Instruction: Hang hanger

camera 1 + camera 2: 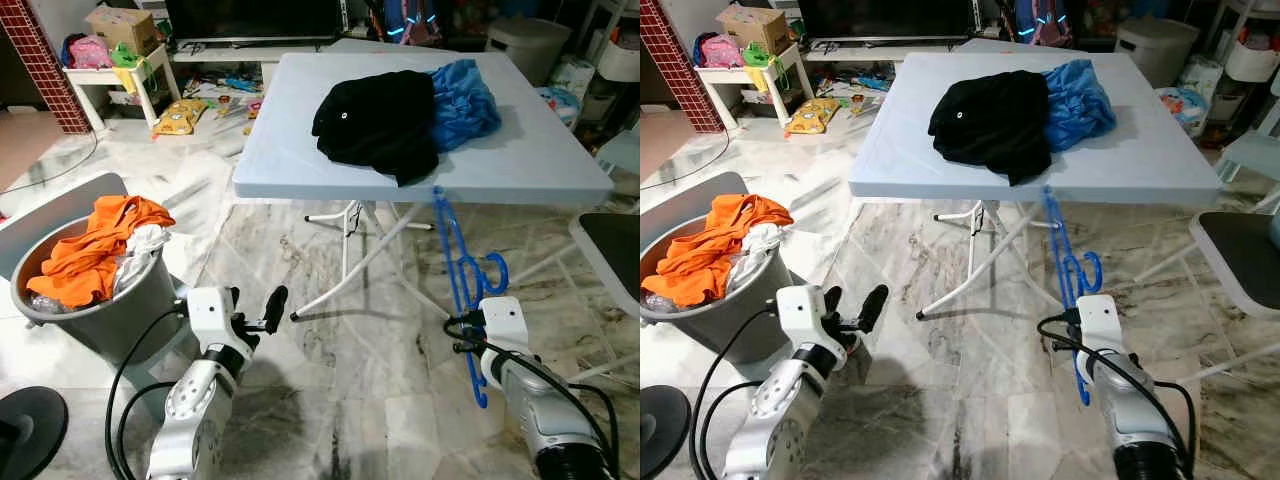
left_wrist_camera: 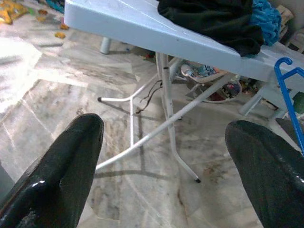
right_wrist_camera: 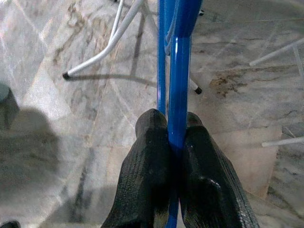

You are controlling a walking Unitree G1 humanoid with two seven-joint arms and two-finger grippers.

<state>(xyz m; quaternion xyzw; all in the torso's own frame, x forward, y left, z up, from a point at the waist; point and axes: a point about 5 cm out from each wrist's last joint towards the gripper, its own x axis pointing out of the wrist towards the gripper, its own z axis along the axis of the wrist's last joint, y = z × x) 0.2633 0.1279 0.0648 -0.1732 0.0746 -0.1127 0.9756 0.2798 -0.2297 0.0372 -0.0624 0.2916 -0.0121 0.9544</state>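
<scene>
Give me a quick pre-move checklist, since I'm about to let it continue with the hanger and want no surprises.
1. Right gripper clamped on the blue plastic hanger: ok.
2. Hanger's upper end at the edge of the pale blue folding table; whether it touches: cannot tell.
3. Left gripper open and holding nothing: ok.
4. Rail or hook to hang the hanger on: cannot tell.
5. Black garment and blue garment lie back from the hanger: ok.

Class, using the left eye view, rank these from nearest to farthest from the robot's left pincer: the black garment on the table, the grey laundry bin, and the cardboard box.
1. Grey laundry bin, just to the outer left of the left pincer.
2. Black garment, on the table ahead and to the right.
3. Cardboard box, on the small white table far back left.
</scene>
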